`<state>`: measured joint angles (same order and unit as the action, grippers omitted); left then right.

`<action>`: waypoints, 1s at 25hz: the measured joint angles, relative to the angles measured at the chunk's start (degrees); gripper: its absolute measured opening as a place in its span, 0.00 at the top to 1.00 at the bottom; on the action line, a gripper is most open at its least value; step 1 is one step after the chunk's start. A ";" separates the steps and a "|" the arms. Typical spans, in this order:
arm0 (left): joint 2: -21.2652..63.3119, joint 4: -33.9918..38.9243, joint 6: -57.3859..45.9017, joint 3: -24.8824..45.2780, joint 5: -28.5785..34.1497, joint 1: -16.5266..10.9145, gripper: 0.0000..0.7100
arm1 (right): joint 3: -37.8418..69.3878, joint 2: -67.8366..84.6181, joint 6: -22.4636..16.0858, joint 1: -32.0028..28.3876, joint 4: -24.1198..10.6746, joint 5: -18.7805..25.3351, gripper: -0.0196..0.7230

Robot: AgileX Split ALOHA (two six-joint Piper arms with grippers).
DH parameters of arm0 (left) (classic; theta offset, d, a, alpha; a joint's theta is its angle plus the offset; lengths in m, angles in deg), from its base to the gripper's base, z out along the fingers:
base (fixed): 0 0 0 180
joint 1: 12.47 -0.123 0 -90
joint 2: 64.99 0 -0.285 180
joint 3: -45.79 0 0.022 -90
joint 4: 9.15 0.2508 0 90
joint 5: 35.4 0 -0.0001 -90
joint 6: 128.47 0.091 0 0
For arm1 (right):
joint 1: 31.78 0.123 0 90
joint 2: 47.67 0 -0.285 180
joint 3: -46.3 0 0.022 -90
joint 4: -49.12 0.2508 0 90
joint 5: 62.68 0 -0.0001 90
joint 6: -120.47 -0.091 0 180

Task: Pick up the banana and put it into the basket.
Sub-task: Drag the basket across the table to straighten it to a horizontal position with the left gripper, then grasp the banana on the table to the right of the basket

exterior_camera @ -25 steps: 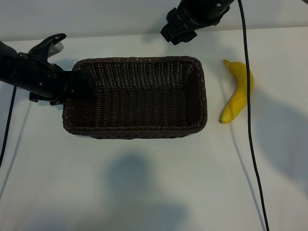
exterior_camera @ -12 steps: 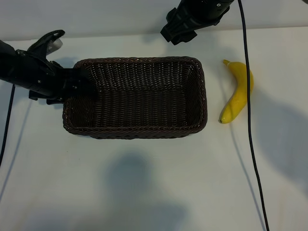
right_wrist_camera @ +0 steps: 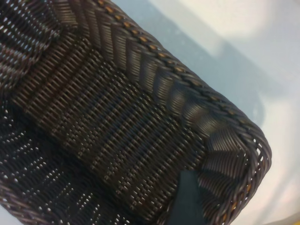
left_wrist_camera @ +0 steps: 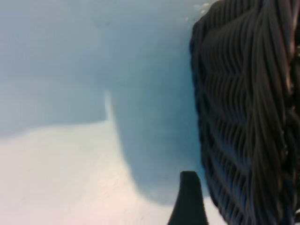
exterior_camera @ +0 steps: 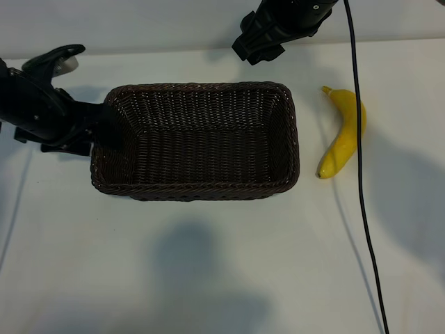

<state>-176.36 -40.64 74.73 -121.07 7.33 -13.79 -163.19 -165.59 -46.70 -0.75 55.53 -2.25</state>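
The yellow banana (exterior_camera: 342, 132) lies on the white table to the right of the basket, untouched by either gripper. The dark brown wicker basket (exterior_camera: 292, 139) stands mid-table with nothing in it. My left gripper (exterior_camera: 97, 131) straddles the basket's left rim. It is open, and one finger (left_wrist_camera: 189, 201) stands beside the outer wall (left_wrist_camera: 243, 117) without touching it. My right gripper (exterior_camera: 254, 43) hangs open over the basket's far rim. Its finger (right_wrist_camera: 187, 199) shows above the woven floor near a corner (right_wrist_camera: 239, 140). It holds nothing.
A black cable (exterior_camera: 361, 202) runs down the table across the banana's right side to the front edge. White table surface (exterior_camera: 208, 264) stretches in front of the basket and right of the banana.
My left gripper has let go of the basket's left rim and drawn back to the left, jaws wider. The basket, banana and right arm have not moved.
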 joint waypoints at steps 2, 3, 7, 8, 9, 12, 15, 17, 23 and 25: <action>1.59 0.95 -0.41 0.00 0.07 -0.11 0.16 | 0.00 0.00 -0.06 0.00 0.00 0.00 0.18; 2.50 1.18 -0.53 0.00 0.07 -0.11 0.16 | 0.00 0.00 -0.20 0.00 0.00 0.00 0.18; 5.67 1.31 -0.71 0.00 0.12 -0.16 0.16 | 0.00 0.00 -1.09 0.00 0.00 0.00 0.18; 6.36 1.31 -0.71 0.00 0.12 -0.16 0.16 | 0.00 0.00 -1.34 0.00 0.00 0.00 0.18; 6.84 1.31 -0.71 0.00 0.24 -0.16 0.16 | 0.00 0.00 -1.68 0.00 0.00 0.00 0.18; 8.48 1.31 -0.72 0.00 0.61 -0.16 0.16 | 0.00 0.00 -2.32 0.00 0.00 0.09 0.18; 9.83 1.31 -0.72 0.00 0.98 -0.16 0.16 | 0.00 0.00 -2.36 0.00 -0.04 0.14 0.18; 10.60 1.31 -0.72 0.00 1.54 -0.16 0.16 | 0.00 0.00 -2.52 0.00 -0.04 0.03 0.18; 12.30 1.31 -0.72 0.00 2.17 -0.16 0.16 | 0.00 0.00 -2.78 0.00 -0.39 -4.21 0.18; 12.51 1.31 -0.72 0.00 2.26 -0.16 0.16 | 0.00 0.00 -3.72 0.00 -0.48 -4.78 0.18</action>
<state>-163.86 -39.33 74.00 -121.07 9.59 -13.95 -163.19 -165.59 -50.42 -0.75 55.05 -7.03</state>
